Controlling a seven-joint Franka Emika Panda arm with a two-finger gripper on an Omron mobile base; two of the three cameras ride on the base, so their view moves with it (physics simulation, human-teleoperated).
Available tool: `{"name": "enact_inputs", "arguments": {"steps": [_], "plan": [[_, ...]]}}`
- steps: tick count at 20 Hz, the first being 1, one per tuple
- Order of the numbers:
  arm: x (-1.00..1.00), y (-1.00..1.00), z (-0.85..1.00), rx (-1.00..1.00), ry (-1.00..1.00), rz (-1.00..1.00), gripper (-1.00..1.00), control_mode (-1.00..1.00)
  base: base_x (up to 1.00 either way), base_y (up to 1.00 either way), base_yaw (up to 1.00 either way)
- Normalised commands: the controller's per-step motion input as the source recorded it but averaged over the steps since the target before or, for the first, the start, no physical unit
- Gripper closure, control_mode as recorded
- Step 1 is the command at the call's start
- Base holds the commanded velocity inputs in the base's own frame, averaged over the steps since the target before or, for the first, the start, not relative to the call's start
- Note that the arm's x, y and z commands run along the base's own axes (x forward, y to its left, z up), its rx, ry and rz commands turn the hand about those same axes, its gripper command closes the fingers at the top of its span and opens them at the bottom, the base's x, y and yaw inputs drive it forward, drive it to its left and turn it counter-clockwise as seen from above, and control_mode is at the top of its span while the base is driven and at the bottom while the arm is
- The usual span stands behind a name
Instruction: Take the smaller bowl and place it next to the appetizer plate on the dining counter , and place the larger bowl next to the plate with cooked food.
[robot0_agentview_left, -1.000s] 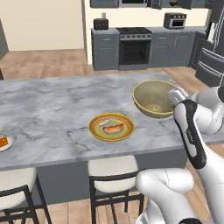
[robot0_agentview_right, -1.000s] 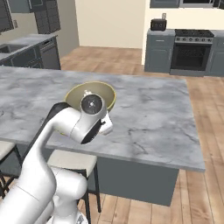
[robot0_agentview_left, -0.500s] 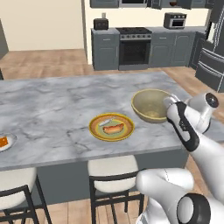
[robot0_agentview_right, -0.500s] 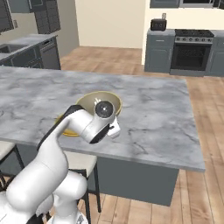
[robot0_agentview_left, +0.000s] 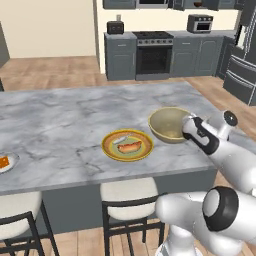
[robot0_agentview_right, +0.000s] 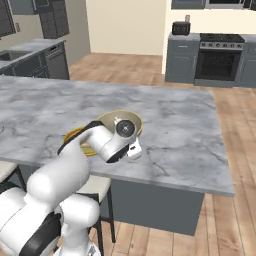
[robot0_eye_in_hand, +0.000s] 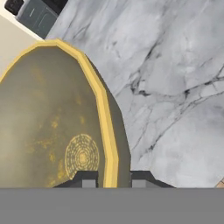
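The larger bowl (robot0_agentview_left: 167, 124), wide and olive-yellow, sits low over the dining counter (robot0_agentview_left: 60, 115), just right of the yellow plate with cooked food (robot0_agentview_left: 127, 145); I cannot tell if the bowl touches the top. My gripper (robot0_agentview_left: 187, 130) is shut on its right rim. In the hand view the gripper (robot0_eye_in_hand: 113, 177) straddles the yellow rim of the bowl (robot0_eye_in_hand: 43, 122), one fingertip inside and one outside, with a round ringed pattern visible. From the right base view my arm covers part of the bowl (robot0_agentview_right: 112, 119) and the plate (robot0_agentview_right: 75, 136). The appetizer plate (robot0_agentview_left: 5, 162) lies far left. The smaller bowl is out of view.
Two white-seated black stools (robot0_agentview_left: 132, 192) (robot0_agentview_left: 17, 205) stand under the counter's near edge. Bare marble (robot0_agentview_right: 180, 120) stretches right of the bowl to the counter's end. A stove (robot0_agentview_left: 154, 52) and grey cabinets line the far wall, beyond open wood floor.
The bowl in my gripper has come down and a little nearer to the yellow plate. My wrist has dropped with it. The plates have not moved.
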Motion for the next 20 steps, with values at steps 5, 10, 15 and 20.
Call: {"name": "enact_inputs", "arguments": {"steps": [5, 10, 15, 20], "plan": [[0.29, -0.18, -0.30, 0.00, 0.04, 0.00, 1.00, -1.00, 0.00, 0.00, 0.00], [0.23, -0.14, -0.26, 0.00, 0.00, 0.00, 1.00, -1.00, 0.00, 0.00, 0.00], [0.26, -0.02, -0.38, 0.00, 0.01, 0.00, 1.00, -1.00, 0.00, 0.00, 0.00], [0.24, -0.09, -0.39, 0.00, 0.01, 0.00, 1.00, -1.00, 0.00, 0.00, 0.00]]}}
